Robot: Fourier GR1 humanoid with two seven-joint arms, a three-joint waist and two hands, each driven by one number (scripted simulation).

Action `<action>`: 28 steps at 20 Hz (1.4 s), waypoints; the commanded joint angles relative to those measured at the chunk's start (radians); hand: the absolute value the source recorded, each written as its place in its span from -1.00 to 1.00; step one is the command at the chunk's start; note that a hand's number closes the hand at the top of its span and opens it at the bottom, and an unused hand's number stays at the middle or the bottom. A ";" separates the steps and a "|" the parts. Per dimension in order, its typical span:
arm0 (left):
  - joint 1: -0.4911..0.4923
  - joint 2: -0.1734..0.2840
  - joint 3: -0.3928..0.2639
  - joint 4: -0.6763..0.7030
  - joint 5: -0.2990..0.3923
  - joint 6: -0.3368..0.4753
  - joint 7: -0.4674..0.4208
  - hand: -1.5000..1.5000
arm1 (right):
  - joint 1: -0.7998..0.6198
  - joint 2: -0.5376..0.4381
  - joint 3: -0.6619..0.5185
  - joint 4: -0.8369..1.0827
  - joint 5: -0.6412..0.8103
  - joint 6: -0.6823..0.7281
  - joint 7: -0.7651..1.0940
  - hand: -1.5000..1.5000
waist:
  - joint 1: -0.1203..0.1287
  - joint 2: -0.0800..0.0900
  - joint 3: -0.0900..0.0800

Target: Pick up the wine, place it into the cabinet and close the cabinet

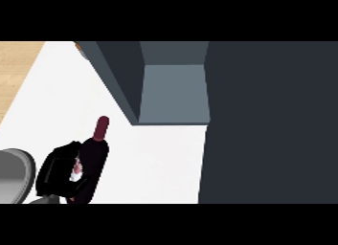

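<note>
Gripping the single dark glass wine bottle with a maroon neck (pixel 94 158), the black left hand (pixel 58 170) has its fingers curled round the body, low at left over the white bench (pixel 157 158). Bottle tilts, neck pointing toward the one open grey-blue cabinet (pixel 173 93), still outside it. Judged heavy, rigid, smooth and breakable; mid-body hold suits. One hand visible; right hand not in view.

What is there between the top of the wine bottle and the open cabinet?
In the head view only bare white counter separates the wine bottle, held by the left hand, from the open cabinet.
</note>
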 commanded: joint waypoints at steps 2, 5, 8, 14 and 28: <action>0.061 0.007 -0.005 -0.117 -0.081 0.110 -0.102 1.00 | 0.021 0.017 0.008 -0.096 -0.051 -0.017 0.039 -1.00 | 0.007 -0.002 0.001; 0.037 -0.029 -0.022 -0.143 -0.135 0.194 -0.171 1.00 | -0.009 0.012 0.010 -0.070 -0.044 -0.019 0.050 -1.00 | 0.006 -0.001 0.000; 0.092 -0.021 -0.030 -0.253 -0.128 0.193 -0.156 1.00 | 0.009 0.021 0.040 -0.089 -0.029 -0.015 0.050 -1.00 | 0.008 -0.001 0.000; 0.067 -0.059 -0.038 -0.365 -0.052 0.187 -0.082 1.00 | -0.025 0.018 0.029 -0.085 -0.033 -0.025 0.072 -1.00 | 0.007 0.000 0.000; 0.138 -0.102 -0.279 -0.852 -0.055 0.336 0.357 1.00 | -0.057 -0.021 -0.087 -0.100 -0.159 -0.006 0.128 -1.00 | 0.005 -0.001 0.001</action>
